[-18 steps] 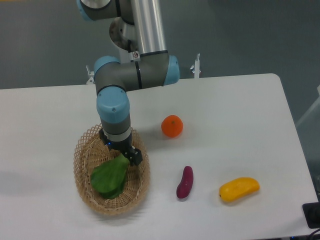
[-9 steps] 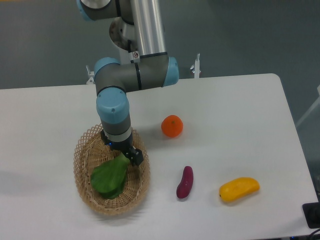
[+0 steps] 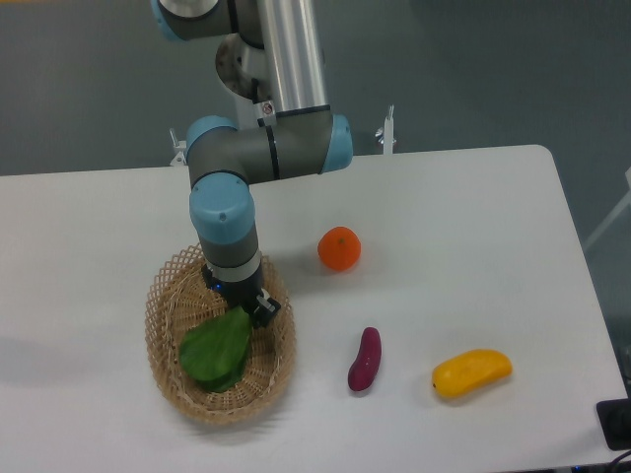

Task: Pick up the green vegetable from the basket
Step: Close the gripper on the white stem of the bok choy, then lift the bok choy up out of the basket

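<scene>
The green vegetable (image 3: 215, 351), with broad dark green leaves, lies inside the tan wicker basket (image 3: 166, 347) at the lower left of the table. My gripper (image 3: 248, 310) reaches down into the basket at the vegetable's upper right end, where the stem is. Its fingers are at that end, but the wrist hides how they stand around the stem.
An orange (image 3: 339, 248) sits on the white table to the right of the basket. A small purple sweet potato (image 3: 364, 359) and a yellow mango-like fruit (image 3: 471, 372) lie further right near the front edge. The arm's blue-capped joints rise above the basket.
The gripper has barely moved, and the vegetable lies where it was.
</scene>
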`<state>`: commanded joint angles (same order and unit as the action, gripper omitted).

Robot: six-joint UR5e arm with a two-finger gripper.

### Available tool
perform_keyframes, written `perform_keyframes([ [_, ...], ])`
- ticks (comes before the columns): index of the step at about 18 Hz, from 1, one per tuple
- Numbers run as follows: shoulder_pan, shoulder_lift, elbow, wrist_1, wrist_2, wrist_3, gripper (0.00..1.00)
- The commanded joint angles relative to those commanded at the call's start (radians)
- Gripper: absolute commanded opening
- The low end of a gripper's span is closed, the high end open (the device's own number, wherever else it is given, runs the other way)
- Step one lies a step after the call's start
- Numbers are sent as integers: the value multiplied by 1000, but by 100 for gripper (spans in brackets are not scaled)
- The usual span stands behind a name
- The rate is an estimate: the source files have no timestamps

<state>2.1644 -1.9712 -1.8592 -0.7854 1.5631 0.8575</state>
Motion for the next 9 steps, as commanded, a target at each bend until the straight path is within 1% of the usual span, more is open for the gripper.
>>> perform_keyframes([
  [2, 0, 0, 0, 0, 0, 0, 50],
  [3, 0, 2, 2, 0, 0, -2, 43],
  [9, 0, 8, 12, -2, -2, -2, 42],
])
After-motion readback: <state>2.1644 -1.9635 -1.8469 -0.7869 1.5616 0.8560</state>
